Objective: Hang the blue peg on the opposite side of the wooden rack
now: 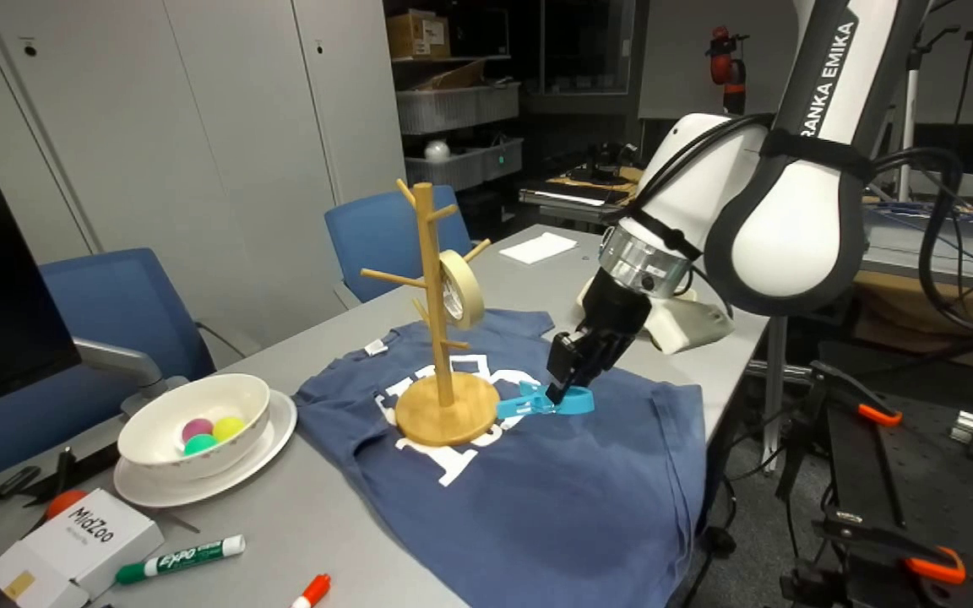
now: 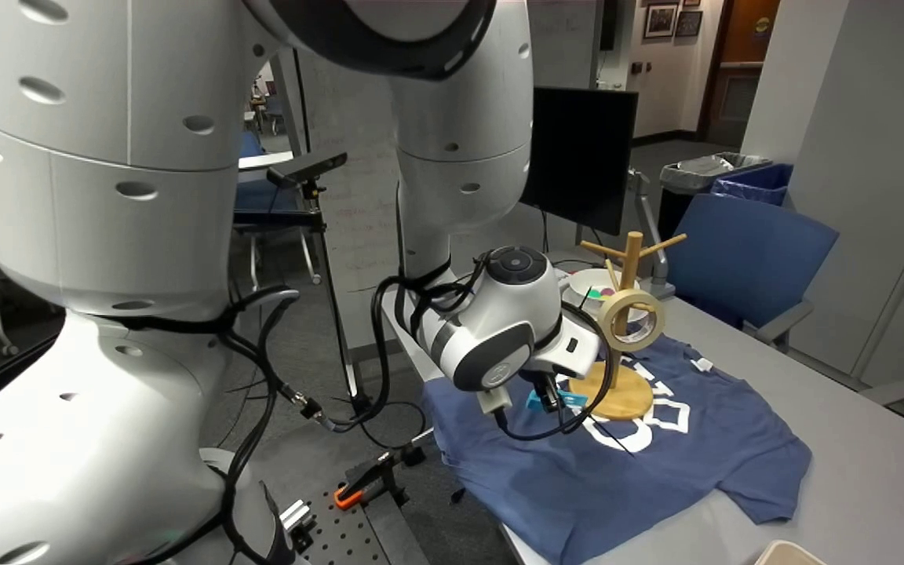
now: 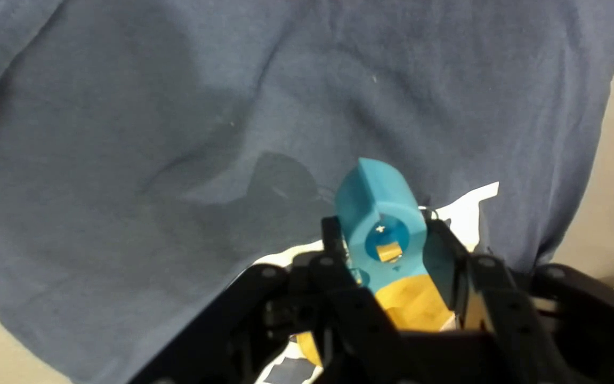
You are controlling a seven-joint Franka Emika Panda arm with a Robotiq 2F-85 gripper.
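Wrist view: my black two-fingered claw clamps the elongated cyan-blue plastic peg by its sides! In an exterior view, one end juts toward the tan round-based wooden rack just beside my claw, presumably left free for hanging.

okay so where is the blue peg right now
In an exterior view, the blue peg is held in the claw, over the dark blue T-shirt and right of the wooden rack, close to its round base.
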